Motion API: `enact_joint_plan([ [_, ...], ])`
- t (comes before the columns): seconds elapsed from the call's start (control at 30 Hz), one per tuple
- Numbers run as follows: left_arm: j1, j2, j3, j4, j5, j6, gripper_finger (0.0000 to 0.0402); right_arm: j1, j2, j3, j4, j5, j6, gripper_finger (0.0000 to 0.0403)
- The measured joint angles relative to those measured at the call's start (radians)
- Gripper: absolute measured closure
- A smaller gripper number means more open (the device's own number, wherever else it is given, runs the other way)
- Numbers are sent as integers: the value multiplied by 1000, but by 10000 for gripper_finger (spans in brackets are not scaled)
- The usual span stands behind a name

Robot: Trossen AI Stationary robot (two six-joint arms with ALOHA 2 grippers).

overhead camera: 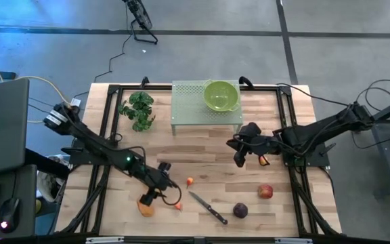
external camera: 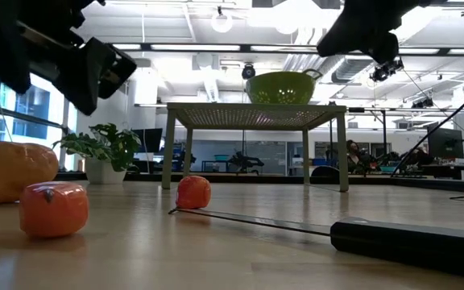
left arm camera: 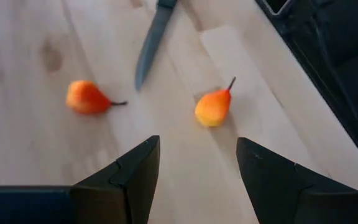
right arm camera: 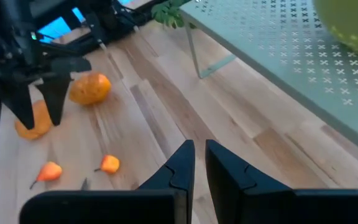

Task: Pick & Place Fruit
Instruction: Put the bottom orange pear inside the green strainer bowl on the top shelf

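Left pincer (overhead camera: pixel 147 198) hangs with fingers apart and empty, just above the counter (overhead camera: pixel 208 152) beside an orange oblong fruit (overhead camera: pixel 145 208); 2 tiny red-orange fruits (left arm camera: pixel 214 106) lie near the knife (overhead camera: pixel 207 207). Right pincer (overhead camera: pixel 239 156), fingers together, waits beyond the knife.

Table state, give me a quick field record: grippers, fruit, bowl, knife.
left gripper: open, empty, over the front-left of the table, near two tiny red-orange fruits
right gripper: shut, empty, raised in front of the rack
bowl: green, on the perforated rack, no fruit seen in it
red apple: on the table, front right
purple fruit: beside the knife
knife: flat on the table, untouched
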Motion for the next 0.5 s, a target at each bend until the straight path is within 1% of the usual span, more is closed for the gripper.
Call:
enact_joint_plan([
  [0.33,1,116,0,164,67,19,192,6,9,-44,93,0,0,371],
  [0.5,1,158,0,245,98,19,192,6,8,-50,94,0,0,371],
])
